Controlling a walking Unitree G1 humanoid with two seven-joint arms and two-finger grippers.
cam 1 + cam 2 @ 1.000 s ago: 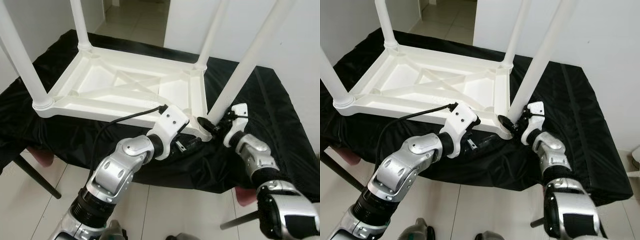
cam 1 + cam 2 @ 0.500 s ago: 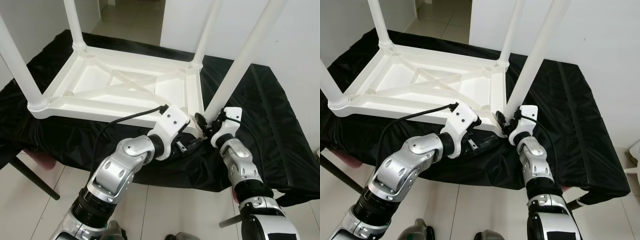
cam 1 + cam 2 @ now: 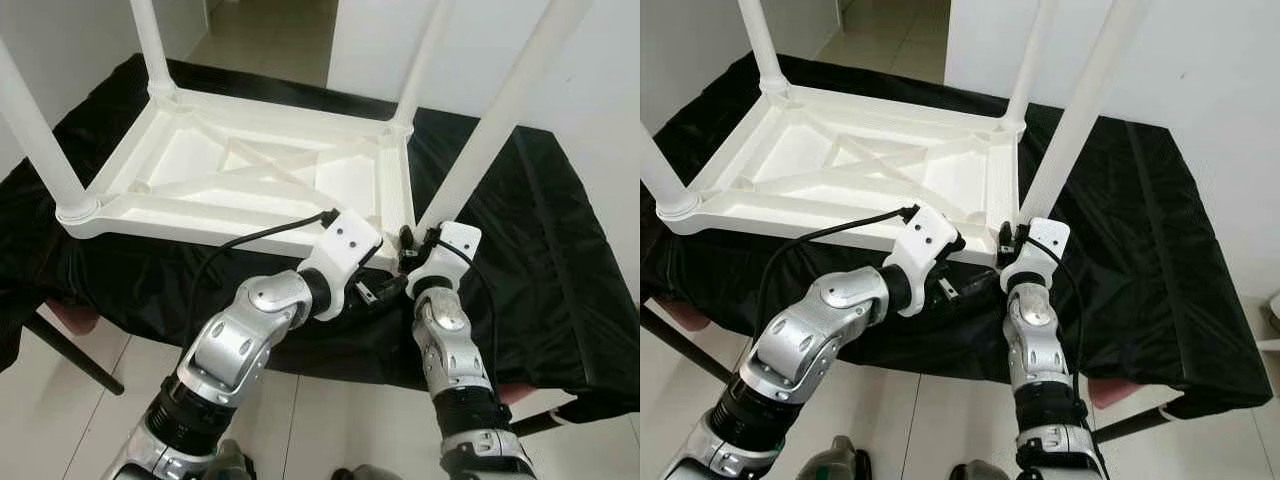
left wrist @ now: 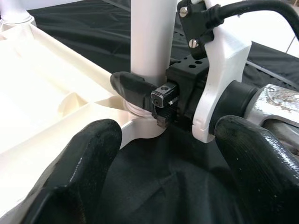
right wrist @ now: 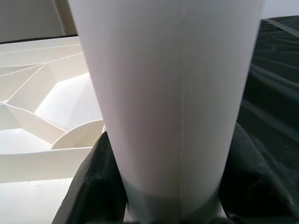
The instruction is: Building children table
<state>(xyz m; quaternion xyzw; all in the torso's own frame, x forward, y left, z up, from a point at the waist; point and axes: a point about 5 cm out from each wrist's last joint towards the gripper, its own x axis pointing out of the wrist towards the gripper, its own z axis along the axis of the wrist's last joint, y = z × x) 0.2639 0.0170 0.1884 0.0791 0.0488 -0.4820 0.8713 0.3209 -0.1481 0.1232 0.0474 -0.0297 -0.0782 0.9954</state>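
The right gripper [image 4: 140, 91] has swung in and now hugs the bottom of the near white leg [image 3: 490, 130] of the upside-down table [image 3: 250, 175] on the black cloth [image 3: 540, 250], so the leg looks nearly fixed, while the left gripper [image 3: 385, 290] waits open beside it.

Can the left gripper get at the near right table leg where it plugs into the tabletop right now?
Probably not at the socket itself. The right gripper already wraps the leg just above the tabletop, filling that spot. The left gripper sits open just in front, so it could likely grasp higher up the leg.
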